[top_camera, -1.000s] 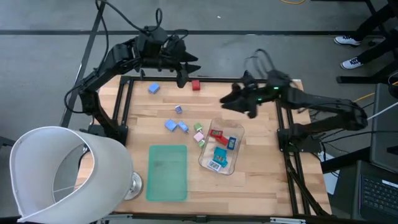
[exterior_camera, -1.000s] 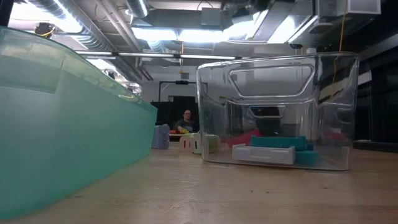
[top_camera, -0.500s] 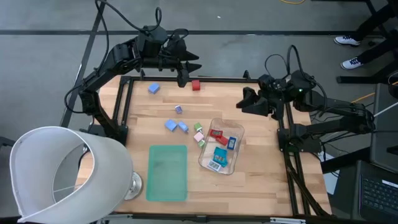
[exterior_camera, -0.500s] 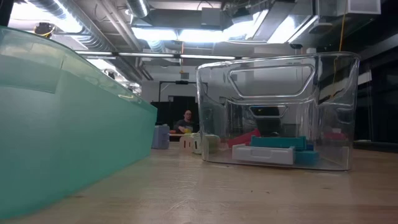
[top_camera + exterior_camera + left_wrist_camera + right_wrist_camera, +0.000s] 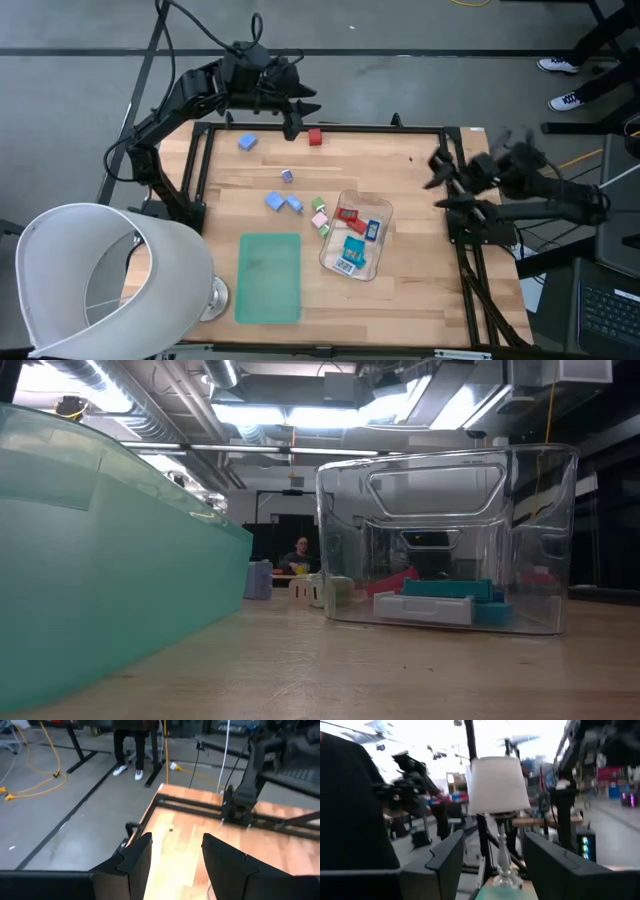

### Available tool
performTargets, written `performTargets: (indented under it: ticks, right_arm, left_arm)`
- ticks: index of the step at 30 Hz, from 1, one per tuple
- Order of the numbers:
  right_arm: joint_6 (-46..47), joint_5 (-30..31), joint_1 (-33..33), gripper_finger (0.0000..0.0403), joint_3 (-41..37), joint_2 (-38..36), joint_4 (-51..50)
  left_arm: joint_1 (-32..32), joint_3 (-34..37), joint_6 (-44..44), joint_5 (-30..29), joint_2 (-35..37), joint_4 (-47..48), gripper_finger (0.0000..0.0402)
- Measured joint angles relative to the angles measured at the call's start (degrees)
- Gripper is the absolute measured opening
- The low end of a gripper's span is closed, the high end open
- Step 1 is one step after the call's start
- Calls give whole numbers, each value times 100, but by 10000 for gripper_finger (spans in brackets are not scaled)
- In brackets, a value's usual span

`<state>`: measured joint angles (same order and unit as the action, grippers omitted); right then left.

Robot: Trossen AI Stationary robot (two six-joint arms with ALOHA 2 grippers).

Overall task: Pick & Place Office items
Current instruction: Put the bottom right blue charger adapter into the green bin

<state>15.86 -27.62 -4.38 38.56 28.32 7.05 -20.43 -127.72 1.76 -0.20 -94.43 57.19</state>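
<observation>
Overhead, the left gripper (image 5: 296,108) hangs at the upper centre of the frame, over the table's (image 5: 420,290) far edge, fingers parted and empty. At the right edge the right gripper (image 5: 440,180) is likewise spread with nothing held. Several office items (image 5: 353,234) lie in the clear tray (image 5: 378,262) at centre; others are scattered up-left of it, beside the green bin (image 5: 270,277).

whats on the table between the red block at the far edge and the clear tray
In the high view, bare wood lies on the straight line between the red block and the clear tray; the small green piece sits just left of that line, near the tray.
</observation>
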Motion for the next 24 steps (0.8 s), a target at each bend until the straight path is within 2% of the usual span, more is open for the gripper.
performTargets:
  ticks: [5, 7, 10, 15, 21, 24]
  right_arm:
    - [-136, 131, 15, 200, -963, -1677, -222]
    - [-135, 281, 11, 200, -1177, -2189, -232]
    - [-19, 258, 11, 200, -1322, -2686, -241]
    - [262, -53, 11, 200, -1266, -2818, -323]
    - [266, -313, 11, 200, -1187, -2755, -366]
    - [20, -516, 11, 200, -1184, -2757, -847]
  left_arm:
    - [4, 30, 169, -283, -9, 204, 171]
    - [22, 251, 348, -344, 0, 226, 171]
    - [34, 734, 849, -562, -20, 747, 171]
    - [191, 2011, 1598, -711, -25, 915, 173]
    - [387, 3827, 1602, -741, -26, 52, 184]
    - [467, 4612, 1646, -637, -26, -755, 184]
